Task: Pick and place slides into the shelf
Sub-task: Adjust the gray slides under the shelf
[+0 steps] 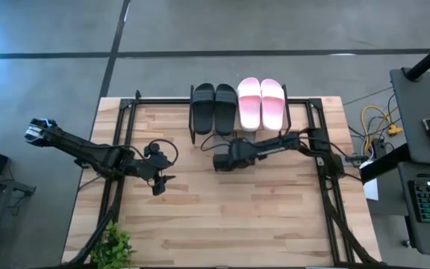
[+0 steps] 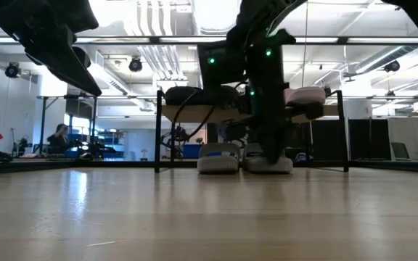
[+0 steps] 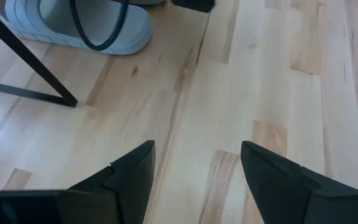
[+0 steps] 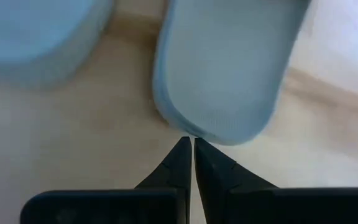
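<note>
**A:** What was the biggest risk at that point?

**B:** The shelf itself. It stood at the table's far edge with the black pair and the pink pair on its top board. The right arm reached down in front of that board, so a careless lift could have knocked the board and shaken those four loose.

**A:** And the grey slides?

**B:** Both sat on the table beneath the shelf's top board, side by side. The nearer grey slide lay right at the tip of the right pincer, whose fingers were pressed together with nothing between them. I judged one more nudge could have skewed it against its neighbour or a shelf leg.

**A:** The other arm?

**B:** The left pincer hovered over bare table, well in front of the shelf, fingers spread apart and empty. Small hazard: swinging toward the shelf, it could have met the right arm.
</note>
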### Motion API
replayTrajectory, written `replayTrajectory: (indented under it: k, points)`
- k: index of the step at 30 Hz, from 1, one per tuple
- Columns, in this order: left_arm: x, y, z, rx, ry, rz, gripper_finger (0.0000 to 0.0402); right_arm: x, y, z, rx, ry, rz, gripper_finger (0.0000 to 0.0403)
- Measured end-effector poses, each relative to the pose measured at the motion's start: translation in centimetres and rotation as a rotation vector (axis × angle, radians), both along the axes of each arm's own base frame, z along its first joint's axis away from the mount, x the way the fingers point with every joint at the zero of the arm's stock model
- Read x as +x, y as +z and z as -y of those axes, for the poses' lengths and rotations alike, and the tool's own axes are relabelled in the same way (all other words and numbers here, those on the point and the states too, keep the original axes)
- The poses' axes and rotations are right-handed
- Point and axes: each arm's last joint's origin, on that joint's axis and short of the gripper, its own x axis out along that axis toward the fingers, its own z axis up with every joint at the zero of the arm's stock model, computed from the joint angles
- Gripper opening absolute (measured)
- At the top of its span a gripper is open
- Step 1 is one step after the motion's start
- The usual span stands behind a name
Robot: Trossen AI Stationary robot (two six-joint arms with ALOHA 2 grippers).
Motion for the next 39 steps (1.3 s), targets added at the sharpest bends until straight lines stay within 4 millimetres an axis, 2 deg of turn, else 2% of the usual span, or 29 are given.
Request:
replayTrajectory:
  k: [4, 7, 10, 14, 17, 21, 26, 39]
  points:
    - [0.0, 0.0, 0.0, 0.001, 0.001, -0.005, 0.0223, 0.2, 0.0, 1.7, -0.009, 0.013, -0.001, 0.0013]
    - [0.0, -0.1, 0.0, -0.001, 0.002, -0.005, 0.0223, 0.1, 0.0, 1.9, -0.008, 0.021, -0.016, 0.0013]
    - [0.0, -0.1, 0.0, -0.003, 0.005, -0.004, 0.0223, 0.0, 0.2, 0.7, 0.003, 0.043, -0.012, 0.0013]
    - [0.0, -0.1, 0.0, -0.004, 0.005, -0.004, 0.0223, 0.2, 0.6, -2.3, 0.035, 0.046, 0.057, 0.0013]
    - [0.0, -0.1, 0.0, -0.004, 0.005, -0.004, 0.0223, 1.2, 0.6, -4.2, 0.084, 0.106, 0.17, 0.0013]
    - [0.0, -0.1, 0.0, -0.004, 0.005, -0.004, 0.0223, 3.1, 0.6, -4.7, 0.104, 0.166, 0.345, 0.0013]
    - [0.0, -0.1, 0.0, -0.005, 0.006, -0.004, 0.0223, 4.0, -0.2, -2.8, 0.089, 0.139, 0.382, 0.0013]
    - [0.0, -0.1, 0.0, -0.025, 0.024, 0.001, 0.0223, 4.7, -0.1, 0.8, 0.027, 0.15, 0.414, 0.0013]
